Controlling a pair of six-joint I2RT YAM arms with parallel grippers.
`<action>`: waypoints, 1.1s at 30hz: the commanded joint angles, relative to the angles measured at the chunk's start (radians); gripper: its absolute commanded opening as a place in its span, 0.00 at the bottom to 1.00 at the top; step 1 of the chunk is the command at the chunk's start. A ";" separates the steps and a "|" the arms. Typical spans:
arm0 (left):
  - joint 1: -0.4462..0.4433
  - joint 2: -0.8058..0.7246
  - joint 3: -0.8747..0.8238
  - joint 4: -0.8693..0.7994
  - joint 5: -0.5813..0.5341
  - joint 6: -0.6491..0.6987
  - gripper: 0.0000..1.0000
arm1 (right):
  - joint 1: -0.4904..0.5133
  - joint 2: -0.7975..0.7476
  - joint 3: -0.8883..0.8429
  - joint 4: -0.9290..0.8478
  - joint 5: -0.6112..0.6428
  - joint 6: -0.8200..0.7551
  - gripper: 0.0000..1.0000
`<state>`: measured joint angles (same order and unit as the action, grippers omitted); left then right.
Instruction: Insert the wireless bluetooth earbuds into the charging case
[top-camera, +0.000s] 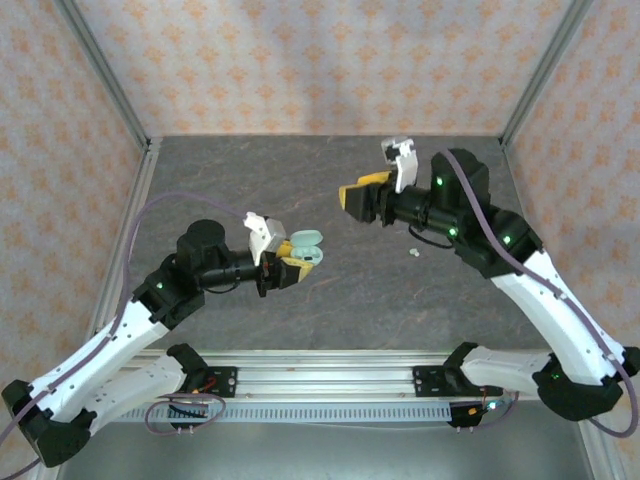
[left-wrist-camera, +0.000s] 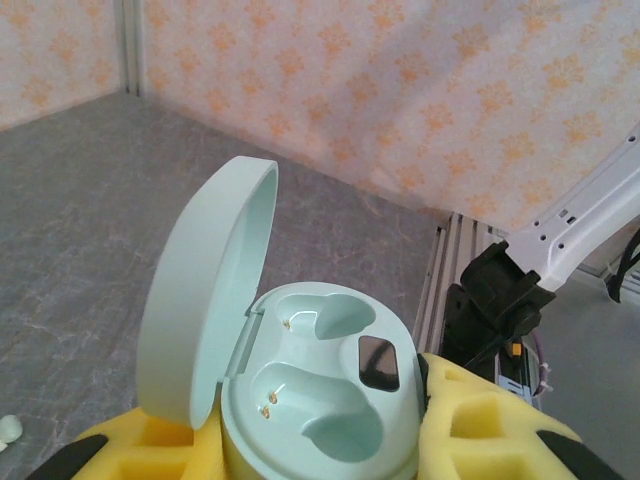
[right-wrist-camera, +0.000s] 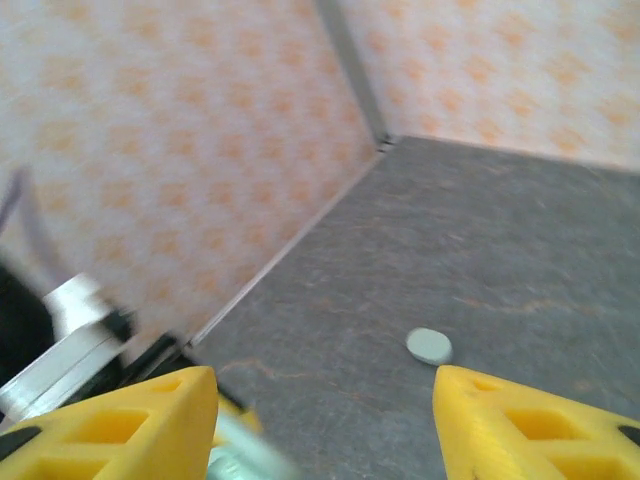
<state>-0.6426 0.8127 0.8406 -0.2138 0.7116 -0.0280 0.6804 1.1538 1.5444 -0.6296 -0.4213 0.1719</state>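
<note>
My left gripper (top-camera: 298, 258) is shut on the mint charging case (top-camera: 305, 248), held above the table. In the left wrist view the case (left-wrist-camera: 320, 385) sits between the yellow foam pads (left-wrist-camera: 490, 420) with its lid (left-wrist-camera: 205, 300) swung up. Both wells are empty. A whitish earbud (top-camera: 413, 253) lies on the table to the right of the case, and another bit of one shows at the edge (left-wrist-camera: 8, 430). My right gripper (top-camera: 358, 196) hovers open farther back, nothing between its fingers (right-wrist-camera: 540, 420). A small pale-mint oval piece (right-wrist-camera: 429, 346) lies on the table beyond them.
The grey stone-patterned table (top-camera: 330, 170) is walled by patterned panels with metal corner posts (top-camera: 100, 70). The right arm's base bracket (left-wrist-camera: 495, 300) and the near rail stand beyond the case. Part of the left arm (right-wrist-camera: 70, 340) and a blurred case edge (right-wrist-camera: 240, 455) sit low left.
</note>
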 joint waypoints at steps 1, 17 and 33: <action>-0.003 -0.035 -0.019 -0.032 -0.039 0.008 0.16 | -0.072 0.072 0.012 -0.187 0.089 0.163 0.59; -0.003 -0.128 0.022 -0.236 -0.106 0.074 0.16 | -0.132 0.514 -0.240 0.089 0.022 0.528 0.39; -0.002 -0.198 -0.057 -0.185 -0.131 0.039 0.16 | -0.053 0.805 -0.169 0.263 0.062 0.651 0.35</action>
<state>-0.6422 0.6296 0.7929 -0.4316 0.6022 0.0238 0.6220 1.9347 1.3327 -0.4015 -0.3882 0.7902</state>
